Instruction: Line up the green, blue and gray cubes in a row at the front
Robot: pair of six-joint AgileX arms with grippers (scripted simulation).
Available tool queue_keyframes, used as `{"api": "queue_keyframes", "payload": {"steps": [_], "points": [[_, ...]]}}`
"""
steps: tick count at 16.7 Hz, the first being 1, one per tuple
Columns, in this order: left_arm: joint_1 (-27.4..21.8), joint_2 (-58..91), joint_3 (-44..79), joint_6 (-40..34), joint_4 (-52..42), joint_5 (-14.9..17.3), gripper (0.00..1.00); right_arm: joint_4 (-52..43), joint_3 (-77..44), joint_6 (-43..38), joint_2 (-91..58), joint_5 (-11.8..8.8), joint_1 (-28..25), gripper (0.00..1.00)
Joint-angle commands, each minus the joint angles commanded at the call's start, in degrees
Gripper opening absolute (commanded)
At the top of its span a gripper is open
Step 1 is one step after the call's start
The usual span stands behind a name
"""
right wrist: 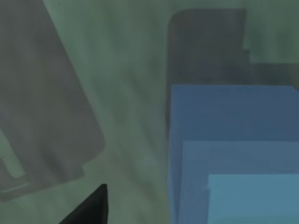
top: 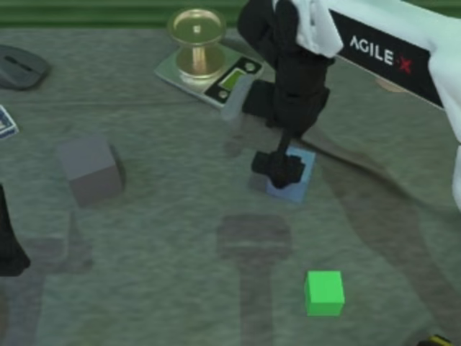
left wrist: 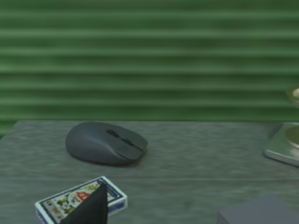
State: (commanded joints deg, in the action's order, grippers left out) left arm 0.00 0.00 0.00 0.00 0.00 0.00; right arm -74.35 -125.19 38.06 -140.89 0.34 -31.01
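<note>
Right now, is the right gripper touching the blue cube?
Cannot tell. In the top view the right gripper overlaps the blue cube; the right wrist view shows only one fingertip beside it, no clear contact.

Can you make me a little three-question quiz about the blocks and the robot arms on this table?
1. True or false: the small bright green cube sits nearer the front edge than the large dull gray cube.
2. Which cube is the right gripper directly over? A) green B) light blue cube C) gray
3. Fill in: the dark gray computer mouse lies beside a box of playing ____.

Key: 1 true. 2 B. 3 cards. The left gripper is parked at the table's left edge.
</note>
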Motion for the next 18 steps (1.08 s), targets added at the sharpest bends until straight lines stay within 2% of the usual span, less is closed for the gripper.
{"api": "queue_keyframes", "payload": {"steps": [5,10,18], "points": [[0.0,0.0,0.0,0.0,0.0,0.0,1.0,11.1,9.4,0.0,-1.5,0.0,0.0,1.0],[0.0,0.0,0.0,0.0,0.0,0.0,1.0,12.0,10.2,0.0,-1.7,0.0,0.0,1.0],[0.0,0.0,0.0,0.0,0.0,0.0,1.0,12.0,10.2,0.0,-1.7,0.0,0.0,0.4]]}}
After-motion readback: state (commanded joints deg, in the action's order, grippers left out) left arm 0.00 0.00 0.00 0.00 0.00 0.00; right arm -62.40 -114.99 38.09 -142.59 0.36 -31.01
